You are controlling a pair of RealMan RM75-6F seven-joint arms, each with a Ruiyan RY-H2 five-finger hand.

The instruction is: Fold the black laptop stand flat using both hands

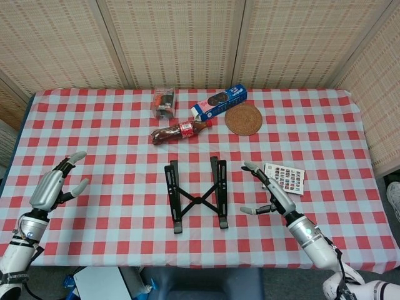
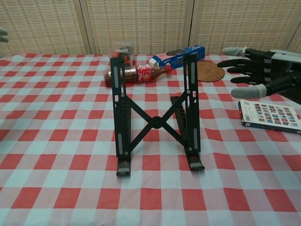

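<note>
The black laptop stand (image 1: 197, 194) stands unfolded in the middle of the checkered table, two upright rails joined by a crossed brace (image 2: 154, 120). My right hand (image 1: 269, 192) hovers just right of the stand with its fingers spread, holding nothing; the chest view shows the right hand (image 2: 256, 74) raised at the stand's top height, clear of the right rail. Far off at the table's left side, my left hand (image 1: 55, 187) is open and empty. Only a fingertip of it shows at the chest view's left edge.
Behind the stand lie a cola bottle (image 1: 180, 131), a blue biscuit box (image 1: 219, 102), a small clear box (image 1: 164, 102) and a round woven coaster (image 1: 244, 119). A flat printed box (image 1: 285, 178) lies right of the stand, under my right hand.
</note>
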